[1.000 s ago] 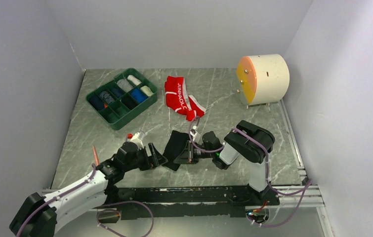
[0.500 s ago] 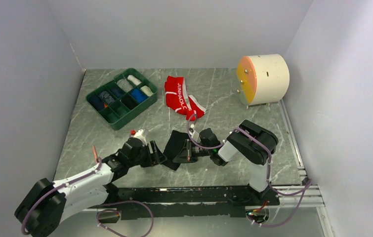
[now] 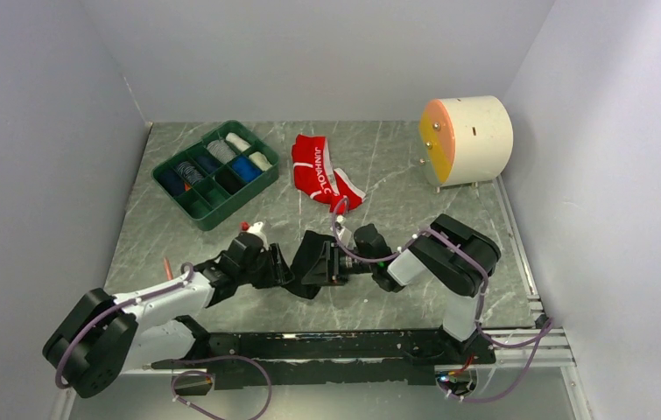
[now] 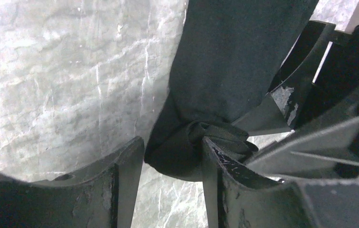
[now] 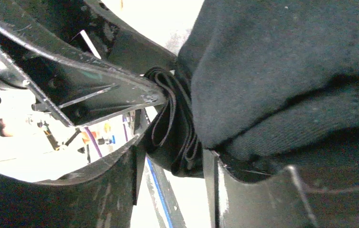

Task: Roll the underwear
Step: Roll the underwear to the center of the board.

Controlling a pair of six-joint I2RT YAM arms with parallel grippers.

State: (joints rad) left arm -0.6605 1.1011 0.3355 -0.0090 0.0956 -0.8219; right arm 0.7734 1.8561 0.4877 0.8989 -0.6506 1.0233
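The left arm has stretched forward and the left gripper (image 4: 171,147) has narrowed, while the right gripper (image 5: 170,152) has sprung apart. We are seeing the black briefs (image 4: 234,57) bunched between the two grippers at the near middle of the table (image 3: 414,201). The red briefs (image 3: 313,171) are lying well apart, further back near the green tray (image 3: 213,214). The left gripper is closing on the bunched end. The right gripper's fingers are standing spread, with folds sitting loose between them. To do this well (we are only judging here), the left should be holding firm while the right is drawing straight back, so that the roll is not slackening.
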